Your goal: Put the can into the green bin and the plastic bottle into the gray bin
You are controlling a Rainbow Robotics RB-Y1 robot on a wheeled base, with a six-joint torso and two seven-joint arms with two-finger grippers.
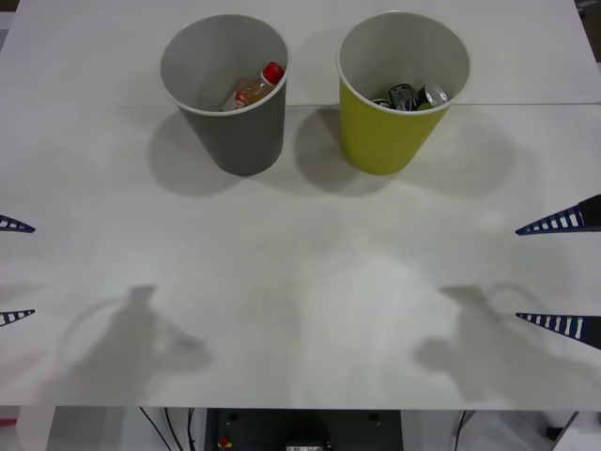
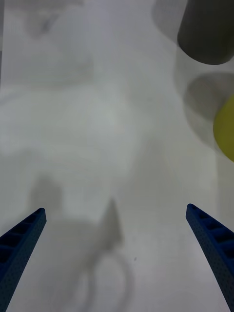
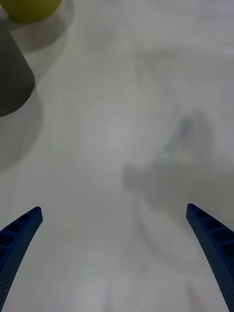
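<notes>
Left gripper (image 1: 17, 271) at the table's (image 1: 300, 310) left edge, near half: blue fingers spread wide, holding nothing, touching nothing. Same in its wrist view (image 3: 114, 253).

Gray bin (image 1: 225, 89) upright toward the far edge, left of centre; the plastic bottle (image 1: 258, 87) lies tilted inside, red cap up against the wall.

Green bin (image 1: 402, 89) just beside it, right of centre, apart. The can (image 1: 402, 97) sits inside at the bottom; a second can seems to lie next to it, partly hidden by the rim.

Right gripper (image 1: 559, 272) at the right edge, fingers wide apart, empty. Broad bare tabletop between the grippers and before the bins.
</notes>
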